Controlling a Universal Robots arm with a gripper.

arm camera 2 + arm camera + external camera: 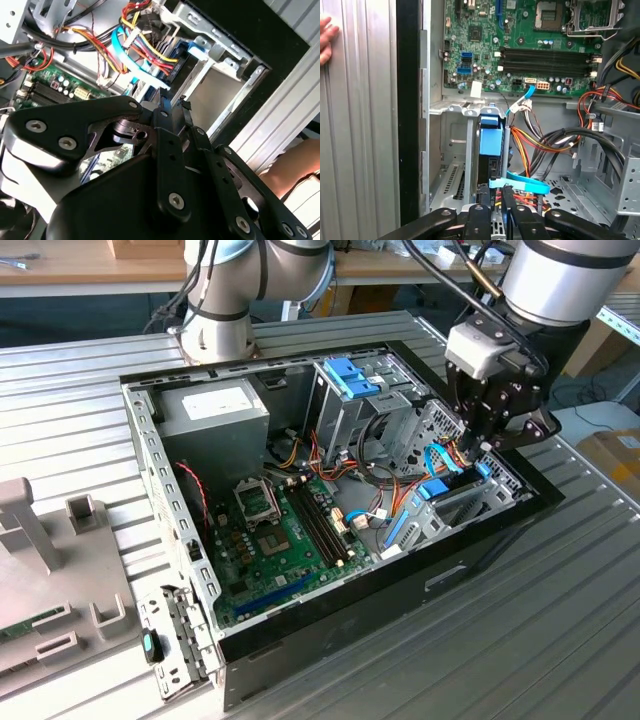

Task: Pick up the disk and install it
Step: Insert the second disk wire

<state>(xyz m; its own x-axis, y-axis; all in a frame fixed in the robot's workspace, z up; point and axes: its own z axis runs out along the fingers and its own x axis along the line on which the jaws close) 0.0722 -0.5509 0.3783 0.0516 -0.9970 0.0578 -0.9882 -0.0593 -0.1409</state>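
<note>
gripper (495, 220): fingers close together over the drive bay | disk (491, 150): on edge in the bay, blue rail up | motherboard (520, 45): beyond | cable bundle (545, 140): beside bay | hand (326, 37): on table edge

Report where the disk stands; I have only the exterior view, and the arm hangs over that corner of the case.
Observer: In the first wrist view the disk stands on edge in the drive bay, straight ahead of the gripper.
Operator: Check for anything across it.
Observer: A light-blue flat cable crosses the disk's near end.
Operator: Say whether anyone is close.
Observer: A person's hand is on the ribbed table beside the case.
</note>
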